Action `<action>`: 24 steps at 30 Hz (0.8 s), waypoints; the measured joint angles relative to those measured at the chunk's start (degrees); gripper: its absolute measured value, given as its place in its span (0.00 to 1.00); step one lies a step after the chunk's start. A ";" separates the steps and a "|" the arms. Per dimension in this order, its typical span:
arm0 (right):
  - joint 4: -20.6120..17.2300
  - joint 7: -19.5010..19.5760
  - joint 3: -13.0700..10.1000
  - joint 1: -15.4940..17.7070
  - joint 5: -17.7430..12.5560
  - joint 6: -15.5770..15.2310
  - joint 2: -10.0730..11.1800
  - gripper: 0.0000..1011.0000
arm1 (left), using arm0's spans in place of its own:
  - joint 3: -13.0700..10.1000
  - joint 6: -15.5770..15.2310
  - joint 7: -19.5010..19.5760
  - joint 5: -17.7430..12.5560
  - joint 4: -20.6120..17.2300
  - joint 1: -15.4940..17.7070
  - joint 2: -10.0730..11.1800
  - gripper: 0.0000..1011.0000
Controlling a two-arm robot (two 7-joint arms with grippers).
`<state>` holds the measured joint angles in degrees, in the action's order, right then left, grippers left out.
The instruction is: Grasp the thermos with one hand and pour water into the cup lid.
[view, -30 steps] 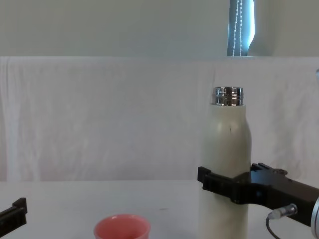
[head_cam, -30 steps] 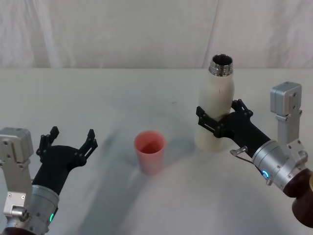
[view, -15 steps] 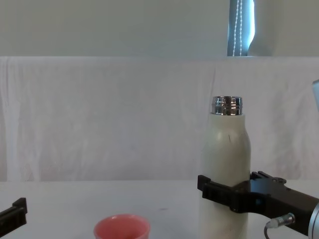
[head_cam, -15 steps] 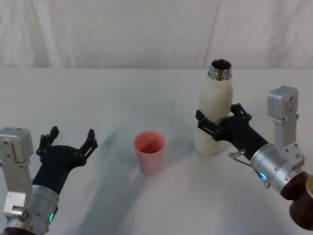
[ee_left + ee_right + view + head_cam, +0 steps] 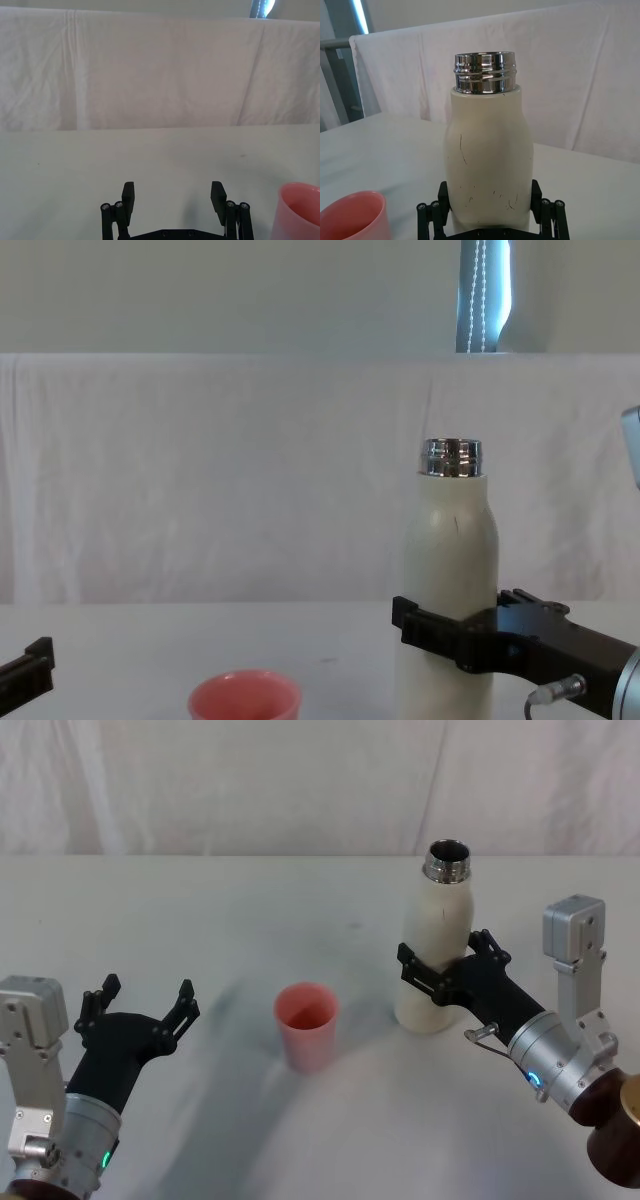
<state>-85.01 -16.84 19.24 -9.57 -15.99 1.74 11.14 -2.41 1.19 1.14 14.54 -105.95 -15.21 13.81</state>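
Right gripper (image 5: 438, 972) pinches the upright cream-white, chrome-necked thermos (image 5: 437, 942) right of frame centre; the small pink cup lid sits lower-left of it. Left gripper (image 5: 140, 1012) rests spread, lower left.

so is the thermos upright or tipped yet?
Upright: the thermos stands vertical, chrome neck on top, with the right hand clamped low around it.
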 joint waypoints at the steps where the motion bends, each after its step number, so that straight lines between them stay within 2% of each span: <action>1: 0.04 -0.01 0.01 -0.01 0.00 0.02 -0.01 0.95 | 0.00 0.00 0.00 0.00 0.00 0.00 0.00 0.99; 24: 0.73 -0.46 -0.05 -0.04 -0.33 0.42 -0.04 0.95 | 0.00 0.00 0.00 0.00 0.00 0.00 0.00 0.99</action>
<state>-84.28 -17.30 19.19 -9.62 -16.32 2.16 11.10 -2.41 1.19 1.14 14.54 -105.95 -15.21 13.81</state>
